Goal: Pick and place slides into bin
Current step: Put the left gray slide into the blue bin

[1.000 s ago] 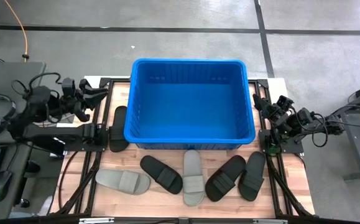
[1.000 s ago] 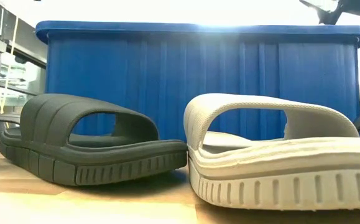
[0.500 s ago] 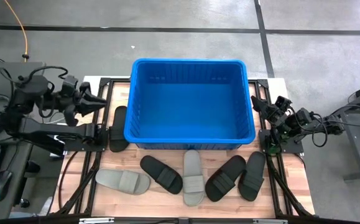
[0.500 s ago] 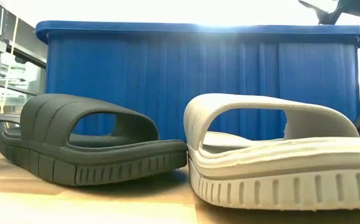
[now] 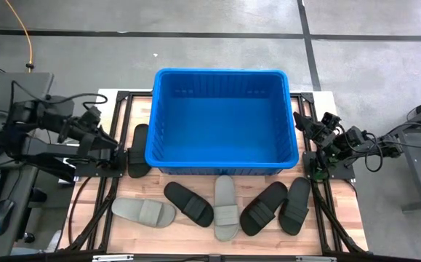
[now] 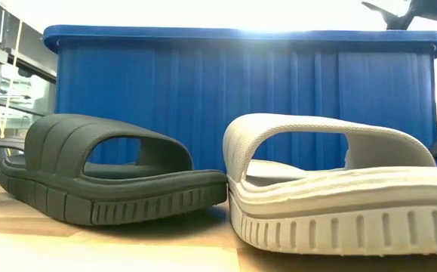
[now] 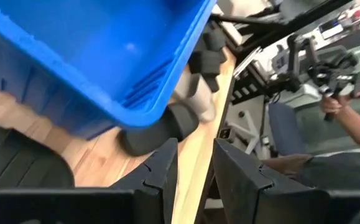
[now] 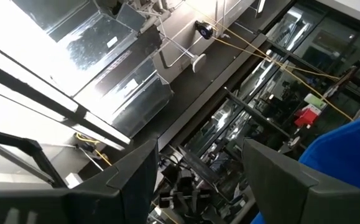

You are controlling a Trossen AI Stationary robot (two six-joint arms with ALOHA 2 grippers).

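— Where are the slides?
— The blue bin (image 5: 223, 120) sits mid-frame on the worktop (image 5: 195, 233). One black slide (image 5: 138, 149) lies just left of it. Along the lower edge: a grey slide (image 5: 144, 212), a black slide (image 5: 188, 203), a grey slide (image 5: 225, 207) and two black slides (image 5: 263, 208) (image 5: 295, 205).
— The hands?
— The left hand (image 5: 107, 140), at the left of the frame near the lone black slide, has its fingers narrowly parted and empty. The right hand (image 5: 303, 121), at the bin's right edge, is partly open, holding nothing.
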